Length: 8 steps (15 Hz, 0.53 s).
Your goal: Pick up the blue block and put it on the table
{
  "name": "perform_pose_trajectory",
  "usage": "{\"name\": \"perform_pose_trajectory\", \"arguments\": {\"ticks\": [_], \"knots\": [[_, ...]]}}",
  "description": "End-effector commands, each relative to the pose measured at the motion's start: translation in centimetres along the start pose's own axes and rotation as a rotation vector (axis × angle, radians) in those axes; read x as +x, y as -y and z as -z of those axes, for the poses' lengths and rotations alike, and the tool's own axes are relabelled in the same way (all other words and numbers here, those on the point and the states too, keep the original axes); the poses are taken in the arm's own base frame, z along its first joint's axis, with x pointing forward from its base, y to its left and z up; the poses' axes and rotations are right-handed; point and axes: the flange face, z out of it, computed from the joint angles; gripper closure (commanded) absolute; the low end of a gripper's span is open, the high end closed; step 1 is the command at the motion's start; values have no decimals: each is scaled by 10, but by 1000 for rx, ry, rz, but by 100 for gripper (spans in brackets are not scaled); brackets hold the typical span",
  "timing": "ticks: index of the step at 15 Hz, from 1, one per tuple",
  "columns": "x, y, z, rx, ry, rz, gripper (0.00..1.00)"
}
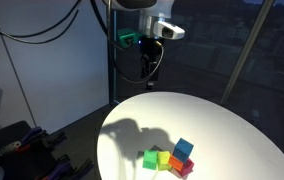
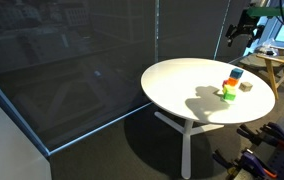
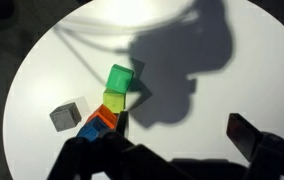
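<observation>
Hovering upper centre: gripper (image 1: pixel 152 66), jaws wide, empty. Target blue block (image 1: pixel 184 148), lower centre, touches neighbouring cubes (image 1: pixel 162 160); misaligned descent could scatter them across table (image 1: pixel 232 130).

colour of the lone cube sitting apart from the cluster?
Grey. The lone cube shows best in the wrist view.

White wrist housing (image 1: pixel 168 30), black claw (image 1: pixel 150 78), black cables (image 1: pixel 22 37)

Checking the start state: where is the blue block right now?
In an exterior view the blue block sits apparently atop the red-pink cube, at the cluster's end farthest from the green cube.
</observation>
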Motion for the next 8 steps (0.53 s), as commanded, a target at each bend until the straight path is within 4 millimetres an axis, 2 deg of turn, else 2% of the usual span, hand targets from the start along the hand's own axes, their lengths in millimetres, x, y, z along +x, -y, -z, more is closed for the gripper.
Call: {"name": "perform_pose_trajectory", "arguments": {"ticks": [1,8], "knots": [[1,0,1,-1,1,-3,0],[15,0,-2,0,10,-30,0]]}}
